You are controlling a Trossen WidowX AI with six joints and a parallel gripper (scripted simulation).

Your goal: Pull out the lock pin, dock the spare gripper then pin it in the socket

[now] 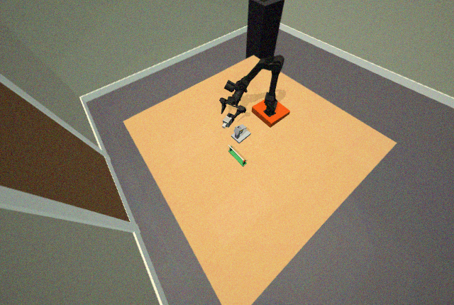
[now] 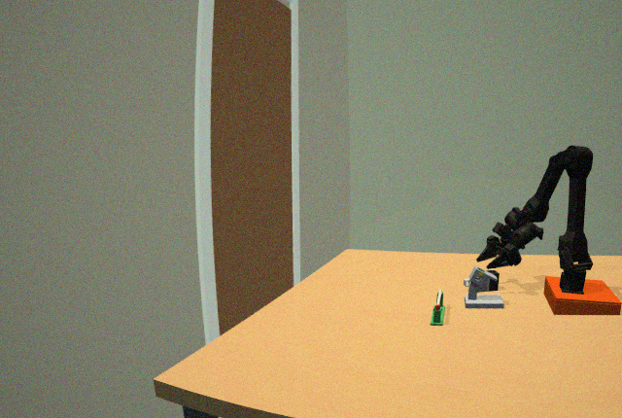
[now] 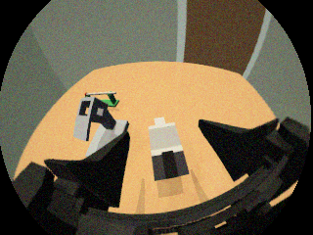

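The lock pin [image 1: 237, 153] [image 2: 439, 296] [image 3: 101, 93], white with a red head, lies along the green rack [image 1: 235, 157] [image 3: 113, 103], outside the socket. The grey mount [image 1: 237, 132] [image 2: 482, 280] [image 3: 82, 126] stands on its pale base, its tilted socket showing a dark opening in the wrist view. The spare gripper [image 1: 228, 120] [image 2: 495, 280] [image 3: 165, 139], a light block with a dark end and a pale spigot, is beside the mount, not in it. My gripper [image 1: 228, 115] [image 2: 483, 263] [image 3: 164, 128] is open and empty, its fingers on either side of the spare gripper in the wrist view. Contact cannot be told.
The arm stands on an orange base block [image 1: 270, 113] [image 2: 585, 297] behind the mount. The mount is close to my left finger in the wrist view. The green rack lies beyond the mount from the arm's base. A black pillar [image 1: 264, 26] stands past the table's far corner.
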